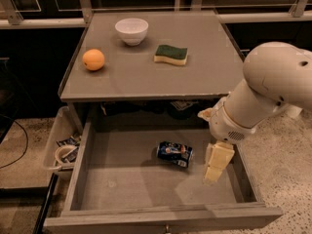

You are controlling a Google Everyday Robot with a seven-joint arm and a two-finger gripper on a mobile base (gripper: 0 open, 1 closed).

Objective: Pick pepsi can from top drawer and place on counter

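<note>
The pepsi can [174,153] lies on its side in the middle of the open top drawer [146,182], dark blue with white and red marks. My gripper [216,164] hangs over the drawer's right part, just right of the can and apart from it, pale fingers pointing down. My white arm [265,91] comes in from the right, over the drawer's right wall. The grey counter [146,72] lies above the drawer at the back.
On the counter stand a white bowl [131,30], an orange [93,60] and a green-topped sponge [171,54]. A pale bin [61,143] with a cup and packets sits left of the drawer. Speckled floor [287,165] lies to the right.
</note>
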